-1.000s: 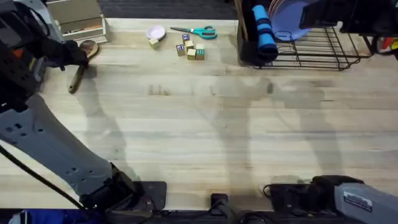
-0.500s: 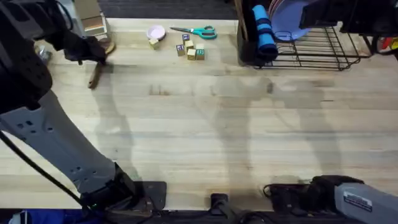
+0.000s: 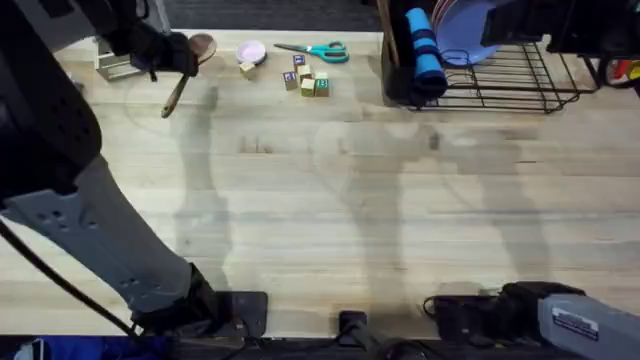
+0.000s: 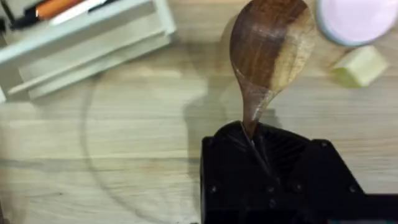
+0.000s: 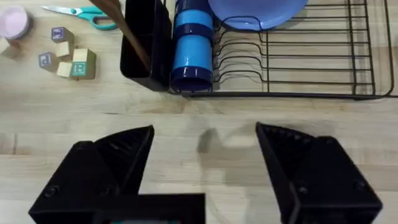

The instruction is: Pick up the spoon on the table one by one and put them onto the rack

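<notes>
A brown wooden spoon (image 3: 188, 72) hangs tilted over the far left of the table (image 3: 350, 220). My left gripper (image 3: 168, 55) is shut on it near the neck. In the left wrist view the round bowl of the spoon (image 4: 271, 45) sticks out beyond the black fingers (image 4: 292, 174), over the wood. The black wire rack (image 3: 510, 85) stands at the far right. In the right wrist view my right gripper (image 5: 205, 168) is open with nothing between its fingers, above the table in front of the rack (image 5: 311, 62).
The rack holds a blue cup (image 3: 425, 50), a purple plate (image 3: 460, 30) and a black utensil holder (image 5: 146, 43). Teal scissors (image 3: 320, 50), a pink bowl (image 3: 250, 50) and small blocks (image 3: 305, 80) lie along the far edge. A beige box (image 4: 87, 43) sits far left.
My left gripper has carried the spoon to the right and toward the far edge, away from the box and closer to the pink bowl. The right arm has not moved.
</notes>
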`<state>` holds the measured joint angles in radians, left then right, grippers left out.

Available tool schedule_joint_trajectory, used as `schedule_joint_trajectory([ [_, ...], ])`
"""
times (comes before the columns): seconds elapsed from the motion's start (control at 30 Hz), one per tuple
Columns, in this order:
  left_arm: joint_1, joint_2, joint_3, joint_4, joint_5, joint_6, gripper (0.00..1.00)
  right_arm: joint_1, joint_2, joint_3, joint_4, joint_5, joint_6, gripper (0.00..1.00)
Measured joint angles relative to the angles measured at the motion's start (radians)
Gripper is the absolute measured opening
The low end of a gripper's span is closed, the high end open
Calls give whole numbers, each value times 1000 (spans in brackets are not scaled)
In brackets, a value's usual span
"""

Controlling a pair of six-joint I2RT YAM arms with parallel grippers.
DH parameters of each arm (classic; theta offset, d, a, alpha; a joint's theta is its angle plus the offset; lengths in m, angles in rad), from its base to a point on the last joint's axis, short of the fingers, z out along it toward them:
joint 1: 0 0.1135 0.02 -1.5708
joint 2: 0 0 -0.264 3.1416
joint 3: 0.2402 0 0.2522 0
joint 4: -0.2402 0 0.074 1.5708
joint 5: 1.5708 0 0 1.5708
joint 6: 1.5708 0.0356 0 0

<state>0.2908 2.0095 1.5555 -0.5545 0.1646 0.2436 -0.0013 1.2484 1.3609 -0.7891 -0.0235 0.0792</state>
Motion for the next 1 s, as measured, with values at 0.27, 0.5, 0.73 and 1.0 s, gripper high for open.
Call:
schedule_joint_trajectory([
  [0.27,-102,-66,0,16,33,24,42,0,0,0,0,0,0,992],
  [0.5,-266,-99,0,28,83,32,42,0,0,0,0,0,0,992],
  [0.73,-416,-100,0,112,160,-31,42,0,0,0,1,0,0,992],
  [1.0,-543,-99,0,252,198,-134,43,0,0,0,0,0,0,992],
])
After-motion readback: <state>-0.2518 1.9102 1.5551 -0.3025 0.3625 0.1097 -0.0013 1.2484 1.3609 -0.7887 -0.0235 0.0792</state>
